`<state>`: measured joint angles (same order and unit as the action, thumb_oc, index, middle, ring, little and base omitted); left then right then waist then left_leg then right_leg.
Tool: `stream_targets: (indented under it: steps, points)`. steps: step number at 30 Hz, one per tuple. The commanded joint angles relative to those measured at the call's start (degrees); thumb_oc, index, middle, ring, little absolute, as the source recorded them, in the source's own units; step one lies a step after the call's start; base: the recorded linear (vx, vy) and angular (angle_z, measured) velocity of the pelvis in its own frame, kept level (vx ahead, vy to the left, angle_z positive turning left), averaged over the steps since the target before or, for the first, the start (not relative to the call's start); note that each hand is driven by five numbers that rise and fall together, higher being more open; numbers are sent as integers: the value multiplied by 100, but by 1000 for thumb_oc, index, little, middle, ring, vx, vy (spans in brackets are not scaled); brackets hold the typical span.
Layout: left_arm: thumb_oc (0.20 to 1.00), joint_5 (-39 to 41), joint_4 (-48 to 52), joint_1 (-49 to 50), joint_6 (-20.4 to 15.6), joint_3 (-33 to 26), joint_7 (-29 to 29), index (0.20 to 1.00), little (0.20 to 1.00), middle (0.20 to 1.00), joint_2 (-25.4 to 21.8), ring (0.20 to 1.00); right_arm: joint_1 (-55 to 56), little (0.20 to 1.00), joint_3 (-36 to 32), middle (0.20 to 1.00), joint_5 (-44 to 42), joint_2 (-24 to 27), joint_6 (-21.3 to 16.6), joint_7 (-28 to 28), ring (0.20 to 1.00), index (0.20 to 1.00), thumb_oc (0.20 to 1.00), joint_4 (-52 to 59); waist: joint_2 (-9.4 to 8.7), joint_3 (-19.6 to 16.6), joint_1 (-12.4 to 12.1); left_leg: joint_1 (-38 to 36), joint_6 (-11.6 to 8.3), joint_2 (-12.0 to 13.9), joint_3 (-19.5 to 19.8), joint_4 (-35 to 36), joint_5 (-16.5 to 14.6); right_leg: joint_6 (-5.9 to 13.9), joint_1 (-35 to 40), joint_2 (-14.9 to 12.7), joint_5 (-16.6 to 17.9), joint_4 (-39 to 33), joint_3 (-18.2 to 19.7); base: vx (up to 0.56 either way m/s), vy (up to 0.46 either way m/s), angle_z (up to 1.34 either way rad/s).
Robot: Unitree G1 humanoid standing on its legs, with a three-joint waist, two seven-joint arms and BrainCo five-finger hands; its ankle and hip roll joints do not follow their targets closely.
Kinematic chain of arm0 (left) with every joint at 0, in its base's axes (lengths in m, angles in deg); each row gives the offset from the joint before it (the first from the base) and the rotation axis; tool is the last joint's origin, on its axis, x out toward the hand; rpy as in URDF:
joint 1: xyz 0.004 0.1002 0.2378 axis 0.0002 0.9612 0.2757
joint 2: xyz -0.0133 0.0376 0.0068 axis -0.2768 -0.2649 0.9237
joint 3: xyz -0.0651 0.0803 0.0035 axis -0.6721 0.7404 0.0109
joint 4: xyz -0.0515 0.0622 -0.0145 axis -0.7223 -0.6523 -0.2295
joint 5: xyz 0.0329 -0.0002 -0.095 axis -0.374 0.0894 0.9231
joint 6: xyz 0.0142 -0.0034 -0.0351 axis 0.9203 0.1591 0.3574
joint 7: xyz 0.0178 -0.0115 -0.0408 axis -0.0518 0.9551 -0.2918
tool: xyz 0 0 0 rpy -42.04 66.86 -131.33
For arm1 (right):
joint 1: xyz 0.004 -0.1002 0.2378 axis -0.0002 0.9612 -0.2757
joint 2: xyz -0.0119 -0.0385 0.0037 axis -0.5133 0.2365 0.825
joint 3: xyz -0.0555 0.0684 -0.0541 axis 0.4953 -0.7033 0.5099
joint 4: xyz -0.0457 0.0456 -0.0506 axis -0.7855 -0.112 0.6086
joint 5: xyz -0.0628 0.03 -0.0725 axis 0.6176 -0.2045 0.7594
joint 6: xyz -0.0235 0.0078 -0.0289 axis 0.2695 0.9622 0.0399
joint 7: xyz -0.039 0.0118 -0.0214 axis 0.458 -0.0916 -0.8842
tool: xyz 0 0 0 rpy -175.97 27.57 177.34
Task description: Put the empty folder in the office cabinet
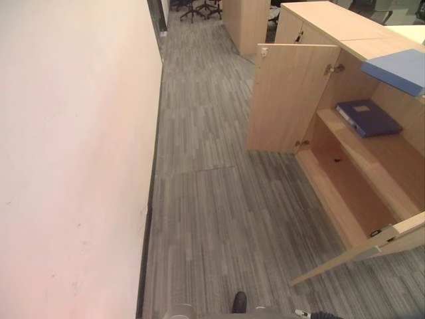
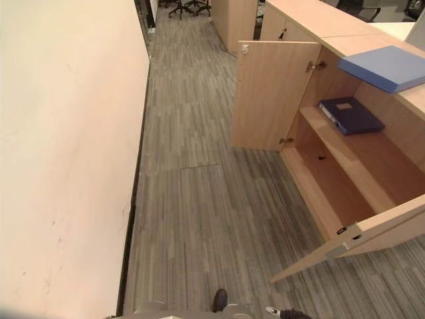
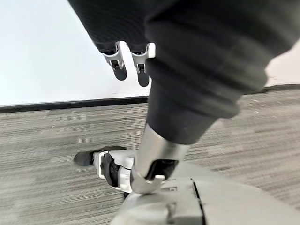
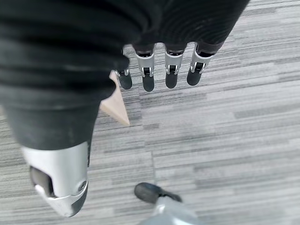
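Both hands hang empty, left hand [image 3: 131, 65] and right hand [image 4: 159, 70] with fingers relaxed, while the light blue folder [image 2: 388, 66] lies atop the open cabinet [image 2: 345, 179]: stiff, light, best pinched at its overhanging edge.

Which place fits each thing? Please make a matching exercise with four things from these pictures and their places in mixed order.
Things:
1. dark blue folder
2. light blue folder
3. far cabinet door
4. office chairs

Places or states:
A. on top of the cabinet
B. at the far end of the corridor
C. lying flat on the upper shelf
D. swung open over the grey floor

Pairs: 1-C, 2-A, 3-D, 4-B
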<state>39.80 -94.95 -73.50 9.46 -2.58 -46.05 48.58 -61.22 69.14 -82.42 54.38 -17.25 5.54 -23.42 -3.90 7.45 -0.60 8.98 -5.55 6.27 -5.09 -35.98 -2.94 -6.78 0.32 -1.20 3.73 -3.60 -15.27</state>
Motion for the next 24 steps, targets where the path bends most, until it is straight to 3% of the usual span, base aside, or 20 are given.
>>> stream_targets:
  steps: [1,2,3,4,5,6,8,10,14,15,17,18,20,21,23,24]
  points:
    - [1000,-170,59,-22,3,176,-20,1000,1000,1000,109,1000,-50,1000,-19,1000,-14,166,5,-97,1000,1000,1000,-119,-19,276,-85,91,331,-29,-230,1863,335,958,269,-352,-423,468,223,263,94,-6]
    - [1000,-188,43,-5,2,169,-52,1000,1000,1000,115,1000,-38,1000,-18,1000,9,179,2,-104,1000,1000,1000,-105,39,267,-121,108,240,28,-159,2477,644,989,331,-328,-484,455,238,143,68,-7]
    - [1000,-188,43,-6,2,169,-52,1000,1000,1000,115,1000,-38,1000,-18,1000,9,179,2,-104,1000,1000,1000,-105,34,256,-116,108,241,19,-158,2513,672,989,319,-333,-478,453,233,225,108,-7]
    - [1000,-213,-3,20,12,139,-87,1000,1000,1000,115,1000,-9,1000,-31,1000,34,190,-2,-119,1000,1000,1000,-115,155,243,-187,214,83,169,-58,3362,1226,1020,476,-280,-567,421,253,150,67,-9]
    - [1000,-213,-4,21,11,139,-88,1000,1000,1000,116,1000,-8,1000,-30,1000,34,190,-2,-119,1000,1000,1000,-114,149,251,-185,183,81,161,-61,3401,1247,1020,490,-286,-572,421,252,325,142,-8]
    - [1000,-236,-65,51,21,115,-74,1000,1000,1000,147,1000,44,1000,-96,1000,35,202,-9,-114,1000,1000,1000,-132,196,254,-220,343,-33,281,-198,3970,1448,1062,715,-293,-684,363,250,261,123,-10]
    - [1000,-267,-133,129,46,58,-22,1000,1000,1000,171,1000,111,1000,-142,1000,71,199,4,-52,1000,1000,1000,-142,286,194,-233,339,-82,390,-370,4098,1508,1120,860,-281,-733,331,293,255,137,-4]
    - [1000,-293,-202,234,52,-10,1,1000,1000,1000,191,1000,186,1000,-158,1000,177,193,26,16,1000,1000,1000,-189,385,62,-258,247,-158,403,-292,4098,1591,1174,977,-285,-771,267,330,262,173,-16]
    - [1000,-304,-239,269,56,-63,-5,1000,1000,1000,163,1000,192,1000,-117,1000,293,150,54,42,1000,1000,1000,-228,409,-62,-308,105,-142,309,-283,4098,1547,1246,1079,-456,-782,190,368,233,194,-27]
    - [1000,-302,-243,268,58,-73,-3,1000,1000,1000,159,1000,160,1000,-81,1000,310,103,72,113,1000,1000,1000,-211,382,-137,-338,-12,-49,165,-305,4098,1436,1359,1124,-633,-749,154,385,225,221,-7]
    - [1000,-297,-230,263,55,-77,6,1000,1000,1000,152,1000,141,1000,-61,1000,313,82,88,153,1000,1000,1000,-191,367,-166,-356,-43,5,82,-305,4098,1376,1409,1099,-719,-733,176,404,206,240,-11]
    - [1000,-284,-194,223,44,-66,25,1000,1000,1000,136,1000,70,1000,35,1000,383,32,98,242,1000,1000,1000,-150,346,-238,-421,-125,188,-177,-273,4098,1168,1543,1057,-980,-677,277,396,130,189,-15]
    - [1000,-277,-182,214,45,-57,28,1000,1000,1000,128,1000,47,1000,66,1000,424,14,109,271,1000,1000,1000,-128,332,-265,-447,-181,258,-282,-276,4098,1084,1597,1008,-1095,-649,383,401,182,270,-6]
    - [1000,-309,-127,184,50,-18,45,1000,1000,1000,103,1000,-20,1000,158,1000,517,-35,119,352,1000,1000,1000,-36,314,-361,-510,-344,432,-578,-308,4098,857,1731,818,-1442,-404,882,392,231,349,-9]
    - [1000,-335,-60,136,58,19,66,1000,1000,1000,69,1000,-91,1000,178,1000,455,-51,122,417,1000,1000,1000,87,318,-327,-491,-556,592,-851,-277,4098,692,1750,514,-1747,112,1696,435,168,285,-14]
    - [1000,-335,-60,135,58,19,66,1000,1000,1000,70,1000,-92,1000,178,1000,455,-50,122,417,1000,1000,1000,87,324,-339,-497,-540,592,-842,-282,4098,697,1748,497,-1738,126,1686,441,157,324,-7]
